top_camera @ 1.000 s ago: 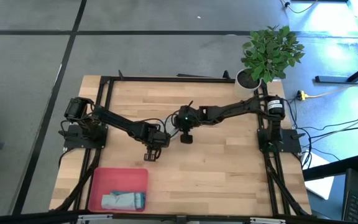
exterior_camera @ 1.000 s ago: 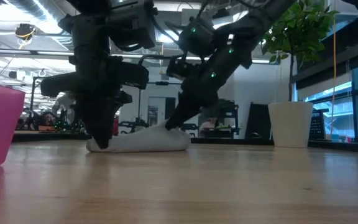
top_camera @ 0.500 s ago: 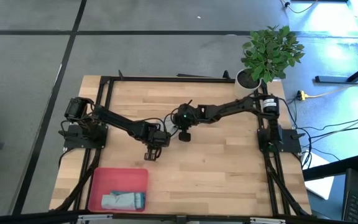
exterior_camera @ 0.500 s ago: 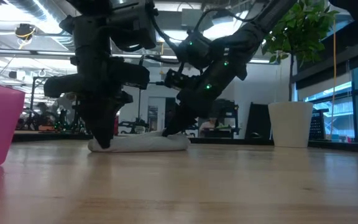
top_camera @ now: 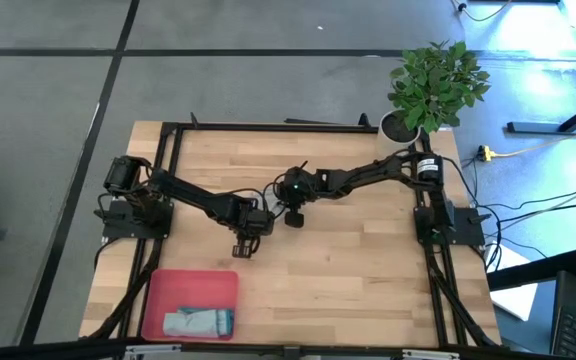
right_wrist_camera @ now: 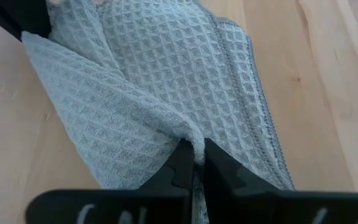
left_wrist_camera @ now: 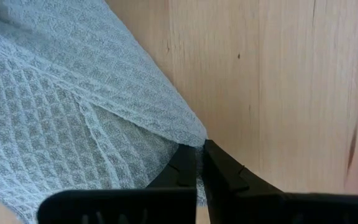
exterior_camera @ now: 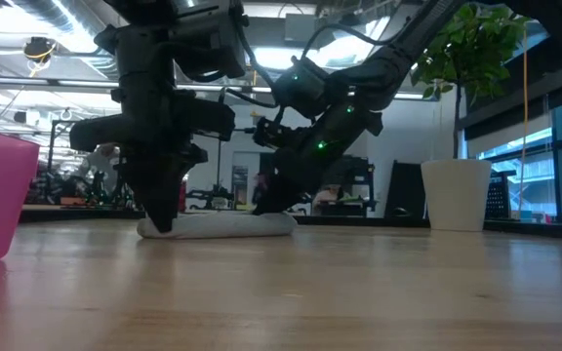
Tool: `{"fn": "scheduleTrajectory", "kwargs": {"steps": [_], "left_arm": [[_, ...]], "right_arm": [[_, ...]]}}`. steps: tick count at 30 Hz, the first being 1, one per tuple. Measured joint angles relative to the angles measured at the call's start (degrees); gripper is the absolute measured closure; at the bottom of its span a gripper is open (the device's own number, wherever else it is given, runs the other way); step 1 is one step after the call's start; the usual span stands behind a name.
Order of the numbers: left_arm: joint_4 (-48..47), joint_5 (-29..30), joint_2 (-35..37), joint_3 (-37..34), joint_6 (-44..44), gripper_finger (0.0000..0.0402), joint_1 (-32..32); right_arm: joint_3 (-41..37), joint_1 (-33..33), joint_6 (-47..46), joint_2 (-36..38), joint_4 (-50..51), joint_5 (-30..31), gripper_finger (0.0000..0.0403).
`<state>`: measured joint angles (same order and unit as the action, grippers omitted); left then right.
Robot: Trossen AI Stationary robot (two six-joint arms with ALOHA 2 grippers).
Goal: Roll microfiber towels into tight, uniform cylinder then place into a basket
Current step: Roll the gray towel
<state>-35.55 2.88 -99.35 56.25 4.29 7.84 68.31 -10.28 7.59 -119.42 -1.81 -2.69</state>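
Here, a pale wooden table (top_camera: 358, 260) on a grey floor, with a potted plant (top_camera: 436, 85) at its far right corner and a workshop room behind in the low view. Lower and flatter than a second ago, grey towel (exterior_camera: 218, 225) mid-table, left gripper (left_wrist_camera: 197, 163) and right gripper (right_wrist_camera: 197, 160) both clamped on its edges; right arm swung slightly inward. Hidden under the arms from above; second towel (top_camera: 198, 322) rolled in the pink basket (top_camera: 158, 295).

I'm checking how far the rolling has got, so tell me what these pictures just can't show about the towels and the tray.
- High view: the grey towel is hidden under the left gripper and right gripper.
- Low view: the dark arms cover its ends; how tightly it is rolled is unclear.
- Low view: the basket is cut off by the picture's edge.
- High view: the teal towel is too small to judge.
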Motion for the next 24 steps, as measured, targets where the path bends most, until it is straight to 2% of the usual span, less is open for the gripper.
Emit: {"fn": "scheduleTrajectory", "kwargs": {"steps": [9, 16, 24], "left_arm": [[-0.04, 0.36, 0.0, 0.11, 0.03, 0.0401, 0.02], [-1.15, 0.39, -0.11, 2.76, -0.24, 0.0401, 0.11], [-7.18, 4.56, -0.13, 5.96, -0.32, 0.0401, -0.09]], "right_arm": [[-0.1, 0.0, -0.04, -0.13, -0.26, 0.04, 0.0387], [-0.13, 0.02, -0.06, -0.15, -0.26, -0.11, 0.0387], [-0.17, 0.02, -0.1, -0.15, -0.3, -0.14, 0.0387]]}}
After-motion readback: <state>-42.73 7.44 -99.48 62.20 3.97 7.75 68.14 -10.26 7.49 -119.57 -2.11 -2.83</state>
